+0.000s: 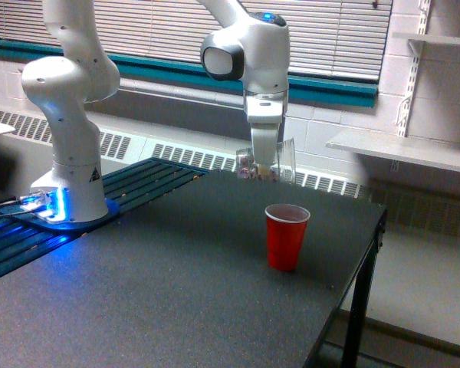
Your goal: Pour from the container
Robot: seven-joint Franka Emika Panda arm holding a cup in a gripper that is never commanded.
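Note:
In the exterior view my gripper (264, 162) is shut on the clear plastic cup (284, 161), which hangs above the far part of the table. The cup lies nearly on its side, and small brownish and pale bits show at its bottom. A red cup (286, 236) stands upright on the dark table (161, 291), below the held cup and a little toward the exterior view's right. The two cups are well apart in height.
The arm's white base (65, 146) stands at the exterior view's left on a blue-lit slatted platform (31, 238). The table's edge (368, 253) runs close to the red cup on the exterior view's right. A wall shelf (414, 149) and a radiator grille lie behind.

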